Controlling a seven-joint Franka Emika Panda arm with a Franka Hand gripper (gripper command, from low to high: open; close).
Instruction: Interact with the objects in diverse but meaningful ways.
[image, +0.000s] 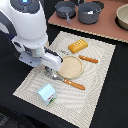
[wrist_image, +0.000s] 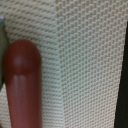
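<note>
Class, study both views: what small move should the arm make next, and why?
Probably descend slightly and close on the sausage. It fills the wrist view close up against the woven mat, and the arm hangs low beside the plate; the fingers are not visible.

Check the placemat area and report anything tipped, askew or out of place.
The pale carton stands upright near the mat's front corner. The cutlery beside the round plate sits at loose angles. The bread loaf lies flat. Nothing looks spilled or broken.

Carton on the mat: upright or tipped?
Upright: the carton stands on its base on the woven mat, gabled top upward.
</note>
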